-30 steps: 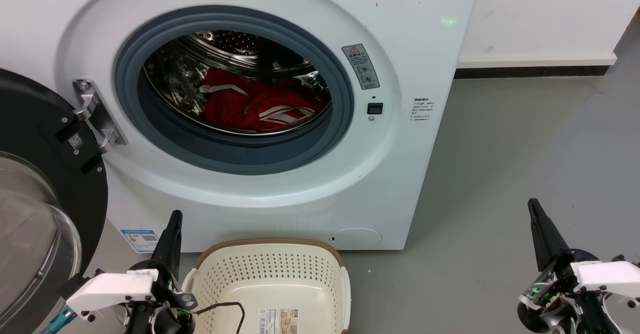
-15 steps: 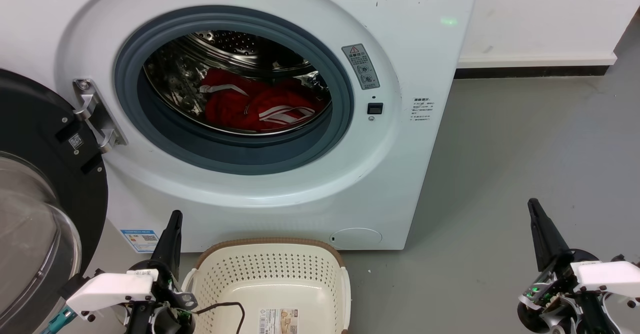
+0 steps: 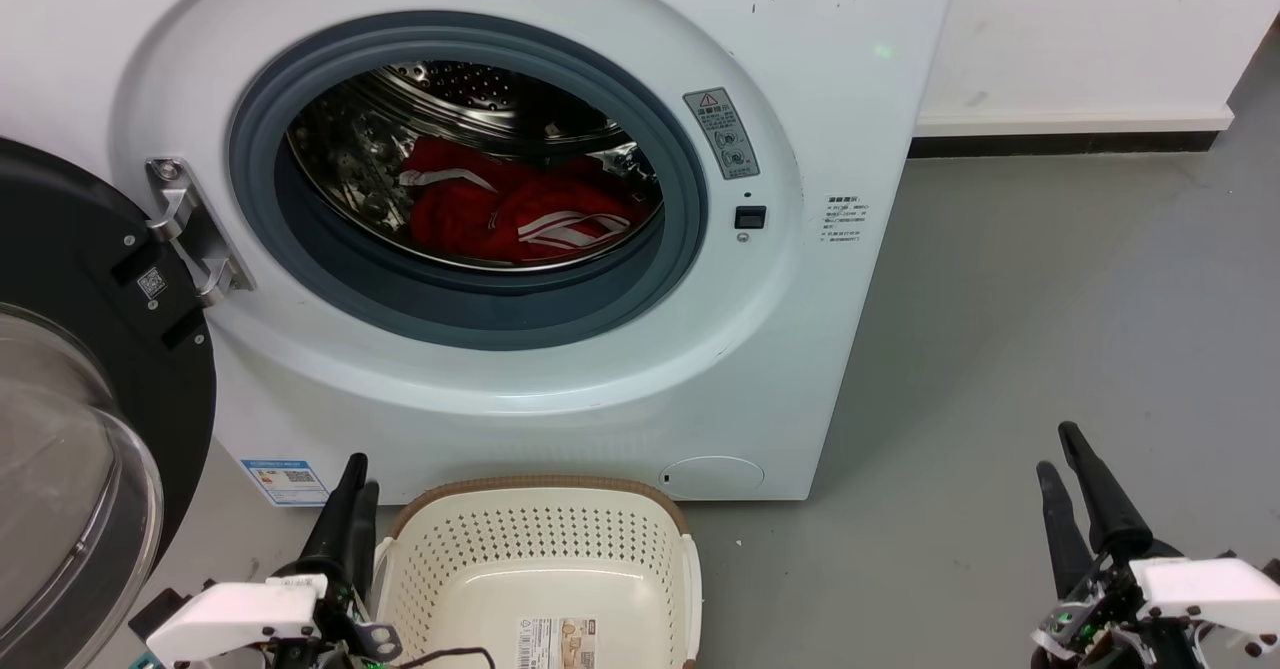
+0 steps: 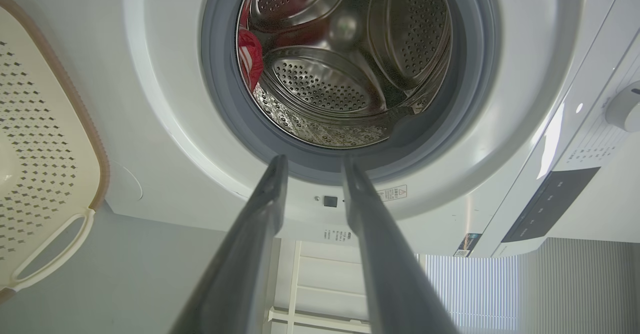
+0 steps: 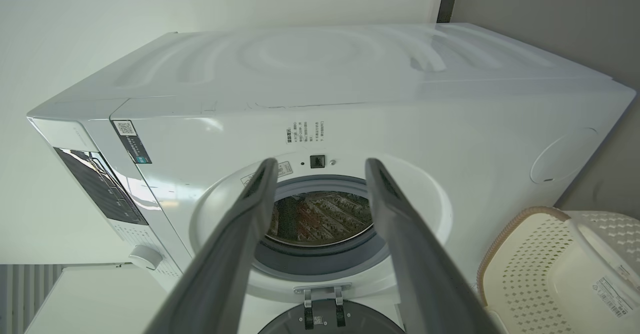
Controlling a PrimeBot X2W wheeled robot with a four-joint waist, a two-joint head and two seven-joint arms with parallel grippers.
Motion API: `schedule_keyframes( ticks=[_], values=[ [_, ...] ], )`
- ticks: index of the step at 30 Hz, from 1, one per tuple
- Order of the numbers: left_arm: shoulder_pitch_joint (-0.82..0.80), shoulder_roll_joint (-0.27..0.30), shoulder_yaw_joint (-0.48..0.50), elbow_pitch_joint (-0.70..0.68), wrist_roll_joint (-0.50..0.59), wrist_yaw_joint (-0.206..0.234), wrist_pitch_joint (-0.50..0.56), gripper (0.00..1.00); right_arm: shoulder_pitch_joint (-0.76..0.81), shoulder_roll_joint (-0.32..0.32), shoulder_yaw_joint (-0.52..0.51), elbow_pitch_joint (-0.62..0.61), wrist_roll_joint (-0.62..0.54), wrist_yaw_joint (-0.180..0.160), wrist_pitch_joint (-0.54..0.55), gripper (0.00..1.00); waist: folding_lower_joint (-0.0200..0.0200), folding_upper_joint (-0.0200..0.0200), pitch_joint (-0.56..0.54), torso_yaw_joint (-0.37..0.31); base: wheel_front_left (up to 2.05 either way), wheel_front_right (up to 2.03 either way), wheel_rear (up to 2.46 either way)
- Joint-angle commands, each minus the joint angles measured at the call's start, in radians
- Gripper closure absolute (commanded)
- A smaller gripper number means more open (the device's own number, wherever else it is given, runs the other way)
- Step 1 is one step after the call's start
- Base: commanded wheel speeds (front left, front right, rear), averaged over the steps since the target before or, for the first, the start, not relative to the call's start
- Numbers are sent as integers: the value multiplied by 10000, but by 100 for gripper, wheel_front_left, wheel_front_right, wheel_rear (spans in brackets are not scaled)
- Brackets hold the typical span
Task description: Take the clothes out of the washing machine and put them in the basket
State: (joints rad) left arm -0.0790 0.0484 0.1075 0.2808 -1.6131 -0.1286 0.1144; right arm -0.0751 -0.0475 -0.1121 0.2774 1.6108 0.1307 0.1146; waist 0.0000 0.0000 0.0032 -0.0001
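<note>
The clothes [image 3: 500, 214], soft red cloth with white stripes, lay heaped in the perforated steel drum [image 4: 320, 79] of the washing machine [image 3: 820, 349], behind its round grey rubber seal. The oval cream basket [image 3: 540, 491], holed plastic with a brown rim, sat on the floor just below. The left gripper [image 3: 358, 474] and the right gripper [image 3: 1058, 451] held nothing, their fingers parted. The right wrist view added the dark control panel [image 5: 100, 184], and the left wrist view the drum's smooth paddles.

The basket [image 3: 540, 484] is cut off by the head view's bottom edge, the door [image 3: 90, 249] by its left edge. The porthole rim [image 3: 480, 319] hides the near part of the clothes [image 3: 520, 214]. The sticker [image 3: 722, 132] print is too small to read.
</note>
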Motion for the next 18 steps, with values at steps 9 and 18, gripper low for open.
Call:
schedule_keyframes(
  ticks=[9,18],
  values=[
    [120,6,14,-174,216,-7,-494,0,154,-12,103,-276,-407,2,-493,0,0,0,1,-25,0,0,0],
    [162,9,300,-368,1240,-10,-909,0,243,-15,71,-371,-1430,2,-911,0,0,0,-13,-73,0,0,0]
  ],
)
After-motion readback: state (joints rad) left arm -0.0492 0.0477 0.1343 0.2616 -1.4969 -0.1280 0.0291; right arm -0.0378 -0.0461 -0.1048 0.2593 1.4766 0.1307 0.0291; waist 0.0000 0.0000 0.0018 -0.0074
